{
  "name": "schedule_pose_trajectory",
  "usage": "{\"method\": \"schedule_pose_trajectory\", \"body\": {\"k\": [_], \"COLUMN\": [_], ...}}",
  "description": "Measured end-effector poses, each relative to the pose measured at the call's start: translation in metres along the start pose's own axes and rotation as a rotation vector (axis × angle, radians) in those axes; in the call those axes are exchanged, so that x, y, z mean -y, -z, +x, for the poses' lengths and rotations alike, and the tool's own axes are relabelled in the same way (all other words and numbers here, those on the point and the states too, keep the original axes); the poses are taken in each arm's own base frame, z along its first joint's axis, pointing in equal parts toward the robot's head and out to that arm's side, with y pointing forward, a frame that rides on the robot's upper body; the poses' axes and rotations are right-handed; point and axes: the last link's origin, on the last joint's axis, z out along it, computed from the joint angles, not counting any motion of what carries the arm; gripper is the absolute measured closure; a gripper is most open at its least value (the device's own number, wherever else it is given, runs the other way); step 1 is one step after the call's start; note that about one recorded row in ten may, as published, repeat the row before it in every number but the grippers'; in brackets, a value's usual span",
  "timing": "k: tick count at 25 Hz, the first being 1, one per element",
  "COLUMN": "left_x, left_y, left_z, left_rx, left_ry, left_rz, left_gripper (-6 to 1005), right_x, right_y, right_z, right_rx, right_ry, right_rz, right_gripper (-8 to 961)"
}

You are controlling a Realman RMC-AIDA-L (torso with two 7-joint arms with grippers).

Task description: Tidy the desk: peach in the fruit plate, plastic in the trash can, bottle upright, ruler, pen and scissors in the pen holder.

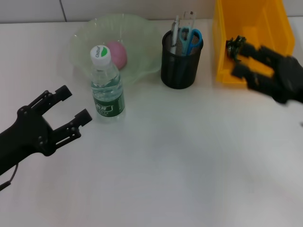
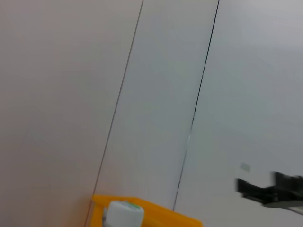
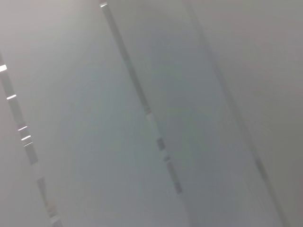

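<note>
Bottle [image 1: 107, 85] upright on counter [image 1: 180, 156], peach [image 1: 117, 54] in fruit plate [image 1: 142, 42]. Left gripper [image 1: 71, 108] jaws spread wide, just beside bottle; could knock it over. Right gripper [image 1: 236, 56] jaws parted over trash can [image 1: 270, 19].

Table [image 1: 189, 161]: smooth, matt white top w/ a soft sheen. Bottle [image 1: 107, 87]: clear glossy plastic, white plastic cap, green printed label w/ slight gloss. Fruit plate [image 1: 142, 42] nr the table's far edge: translucent pale-green plastic or glass, can't tell which; wavy, glossy. Peach [image 1: 117, 53]: pink, matt skin. Pen holder [image 1: 179, 64]: black mesh, prob. metal, matt. Scissors [image 1: 191, 39]: glossy blue plastic handles. Trash can [image 1: 255, 28] at far right corner: smooth yellow plastic, semi-gloss. Both grippers, left [image 1: 71, 106] & right [image 1: 235, 56]: matt black.
</note>
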Motion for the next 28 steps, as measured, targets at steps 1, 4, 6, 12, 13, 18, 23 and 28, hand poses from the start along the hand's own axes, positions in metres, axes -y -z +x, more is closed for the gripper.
{"method": "schedule_pose_trajectory", "body": {"k": [1,4,6,12,13,18,23,28], "left_x": [0.0,0.001,0.0,-0.006,-0.008,-0.012,-0.015,-0.015], "left_y": [0.001,0.013,0.017,0.025,0.024,0.02,0.018,0.016], "left_z": [0.0,0.003,0.004,0.007,0.008,0.01,0.012,0.013], "left_rx": [0.005,0.069,0.095,0.191,0.197,0.19,0.176,0.172], "left_ry": [0.003,0.026,0.033,0.065,0.066,0.07,0.071,0.073], "left_rz": [-0.002,-0.056,-0.086,-0.209,-0.231,-0.276,-0.3,-0.311], "left_gripper": [139,139,139,139,139,139,139,139], "right_x": [-0.008,-0.035,-0.051,-0.063,-0.063,-0.06,-0.055,-0.053], "right_y": [0.011,0.041,0.056,0.065,0.062,0.052,0.041,0.035], "right_z": [0.002,0.01,0.013,0.02,0.021,0.027,0.033,0.035], "right_rx": [-0.019,-0.076,-0.108,-0.171,-0.172,-0.188,-0.221,-0.234], "right_ry": [0.009,0.017,0.021,0.005,0.007,0.014,0.01,0.011], "right_rz": [-0.038,-0.172,-0.263,-0.335,-0.342,-0.328,-0.32,-0.326], "right_gripper": [327,249,197,133,133,133,133,133]}}
